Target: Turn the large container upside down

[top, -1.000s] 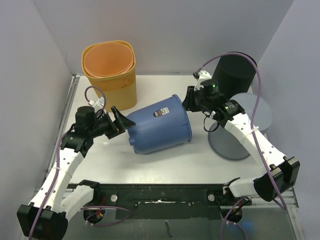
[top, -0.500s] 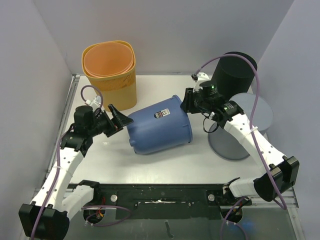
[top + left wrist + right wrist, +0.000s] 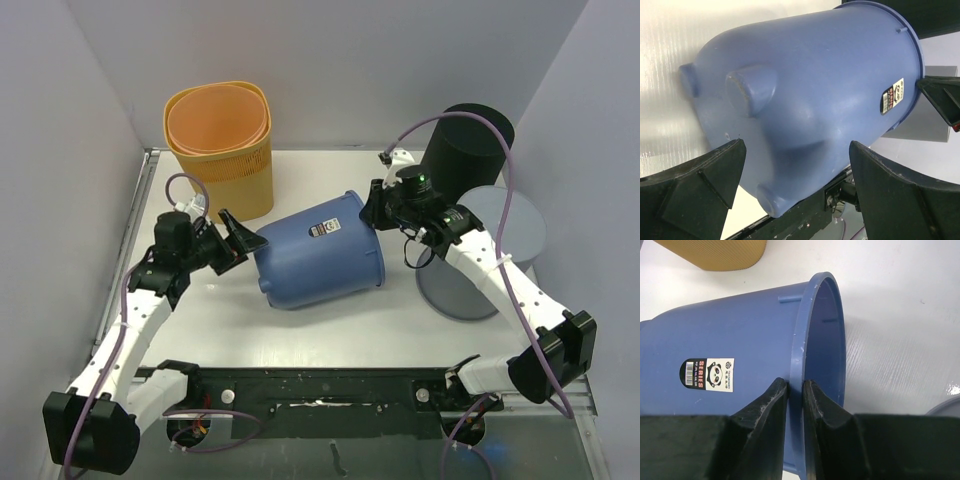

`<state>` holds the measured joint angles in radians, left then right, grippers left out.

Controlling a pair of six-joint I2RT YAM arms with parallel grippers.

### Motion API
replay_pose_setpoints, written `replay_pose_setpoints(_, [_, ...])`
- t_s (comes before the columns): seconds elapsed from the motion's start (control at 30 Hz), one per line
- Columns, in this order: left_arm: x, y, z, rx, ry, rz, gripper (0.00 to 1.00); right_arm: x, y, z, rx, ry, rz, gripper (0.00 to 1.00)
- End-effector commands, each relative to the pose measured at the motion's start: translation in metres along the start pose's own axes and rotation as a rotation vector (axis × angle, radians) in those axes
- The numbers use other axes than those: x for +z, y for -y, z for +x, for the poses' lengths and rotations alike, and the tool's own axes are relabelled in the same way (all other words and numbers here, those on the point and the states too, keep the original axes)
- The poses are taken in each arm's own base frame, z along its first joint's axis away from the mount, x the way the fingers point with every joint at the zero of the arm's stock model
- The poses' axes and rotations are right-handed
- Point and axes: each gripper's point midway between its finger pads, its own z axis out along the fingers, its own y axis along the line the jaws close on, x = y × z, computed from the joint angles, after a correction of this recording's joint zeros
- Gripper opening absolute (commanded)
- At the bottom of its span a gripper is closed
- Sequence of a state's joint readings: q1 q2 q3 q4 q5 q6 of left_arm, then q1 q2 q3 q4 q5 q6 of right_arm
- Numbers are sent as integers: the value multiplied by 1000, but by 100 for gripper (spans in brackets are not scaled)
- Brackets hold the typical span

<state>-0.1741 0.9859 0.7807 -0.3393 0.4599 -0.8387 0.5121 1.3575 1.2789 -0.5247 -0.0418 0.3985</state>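
Lying on its side near the middle of the table (image 3: pixel 330 330), the blue bucket (image 3: pixel 318 250) has its open mouth turned toward about 2 o'clock and its closed base toward about 8 o'clock. A small label (image 3: pixel 322 227) sits on the upper side of its wall, close to the rim.

The right end effector (image 3: pixel 795 387) is clenched on the bucket's rim: in the right wrist view one finger is pressed on the outside of the rim and the other on the inside, with the blue edge squeezed between them. Seen from above, this grip is at about 1 o'clock from the bucket's centre, on the high part of the rim.

The left end effector (image 3: pixel 238 240) is released, with its two fingers spread wide. It is at about 9 o'clock from the bucket, just beside the base. In the left wrist view the rounded base with its little feet fills the space between the two fingers. Whether the fingers touch the wall, I cannot tell.

An orange basket (image 3: pixel 220 140) stands at 11 o'clock on the table, a black bin (image 3: pixel 465 140) at 1 o'clock, and a grey bin (image 3: pixel 480 265) at 3 o'clock.
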Motion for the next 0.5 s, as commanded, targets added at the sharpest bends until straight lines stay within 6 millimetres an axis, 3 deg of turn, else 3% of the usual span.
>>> replay_pose_setpoints(0.0, [8, -1, -13, -12, 66, 28, 85, 2, 9, 20, -16, -51, 39, 0])
replay_pose_setpoints(0.2, [16, 2, -30, -91, 150, 102, 85, 6, 13, 31, -14, -78, 47, 0])
replay_pose_setpoints(0.27, [21, -5, -25, -126, 144, 111, 85, 8, 13, 34, -14, -86, 47, 0])
replay_pose_setpoints(0.47, [24, 4, -25, -192, 137, 204, 85, 8, 14, 37, -17, -95, 47, 0])
